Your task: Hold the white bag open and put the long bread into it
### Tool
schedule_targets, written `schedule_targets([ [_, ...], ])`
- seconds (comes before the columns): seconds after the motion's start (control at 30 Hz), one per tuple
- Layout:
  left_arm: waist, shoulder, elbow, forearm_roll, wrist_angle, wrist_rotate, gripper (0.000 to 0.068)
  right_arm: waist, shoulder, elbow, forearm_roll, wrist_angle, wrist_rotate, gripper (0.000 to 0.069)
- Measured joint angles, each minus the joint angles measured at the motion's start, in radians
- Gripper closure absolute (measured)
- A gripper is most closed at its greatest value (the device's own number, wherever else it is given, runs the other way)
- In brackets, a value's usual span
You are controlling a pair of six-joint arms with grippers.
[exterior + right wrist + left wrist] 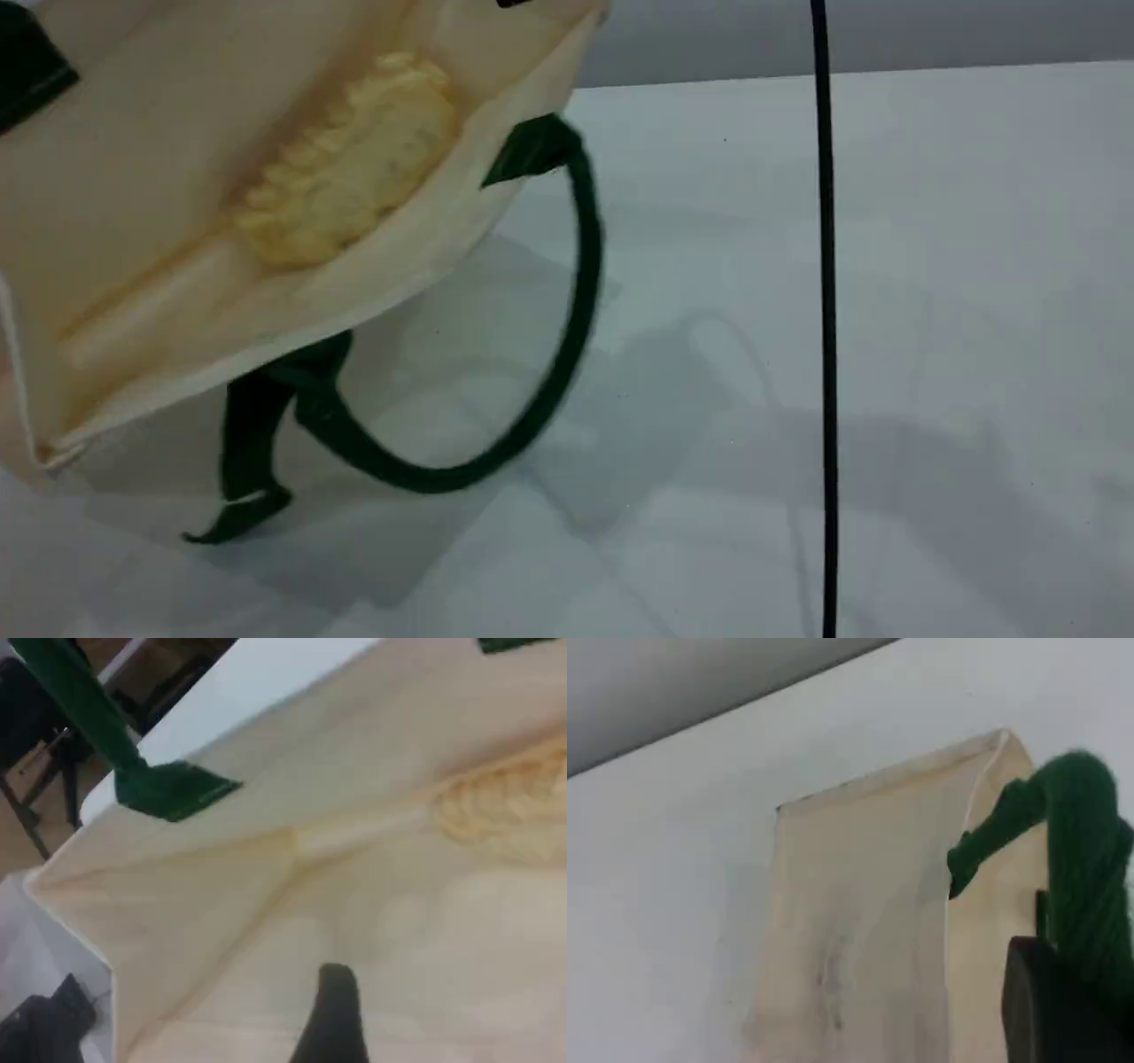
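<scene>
Green rope handle [1085, 859] is clamped in the left gripper [1050, 992], jaws closed on it; the white bag [859, 930] hangs from it. Right gripper [332, 1019]: jaw state indeterminate, fingertip inside the bag. The long bread [354, 164] lies inside the bag. Pale grey table [886, 266] below, grey wall [709, 35] behind.

The white bag [133, 177], cream canvas with its dark green handle [576, 337] dangling, hangs tilted and open, the blurred long bread [354, 164] apparently lying inside.
</scene>
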Motion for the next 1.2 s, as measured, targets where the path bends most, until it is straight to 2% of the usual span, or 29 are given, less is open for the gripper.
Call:
schedule_targets([
  [0.2, 0.0, 0.012, 0.003, -0.005, -0.005, 0.0, 0.0603, 0.001, 0.001, 0.0, -0.008, 0.028, 0.002, 0.0132],
  [0.4, 0.0, 0.075, 0.042, -0.02, -0.049, 0.0, 0.0603, -0.008, -0.062, 0.0, -0.086, 0.041, 0.03, 0.0166],
  [0.53, 0.0, 0.122, 0.042, -0.04, -0.044, 0.0, 0.0603, -0.055, -0.147, 0.0, -0.176, 0.074, 0.116, 0.0179],
  [0.8, 0.0, 0.233, 0.042, -0.026, 0.007, 0.028, 0.0586, -0.191, -0.358, 0.0, -0.34, 0.208, 0.265, 0.0181],
  [0.93, 0.0, 0.249, 0.042, -0.026, 0.011, 0.035, 0.0489, -0.253, -0.471, 0.0, -0.427, 0.267, 0.334, 0.0181],
  [1.1, 0.0, 0.244, 0.042, -0.028, 0.042, 0.035, 0.0275, -0.279, -0.614, 0.0, -0.532, 0.305, 0.431, 0.0181],
  [1.2, 0.0, 0.242, 0.042, -0.028, 0.066, 0.035, 0.0188, -0.279, -0.698, 0.0, -0.593, 0.324, 0.483, 0.0181],
])
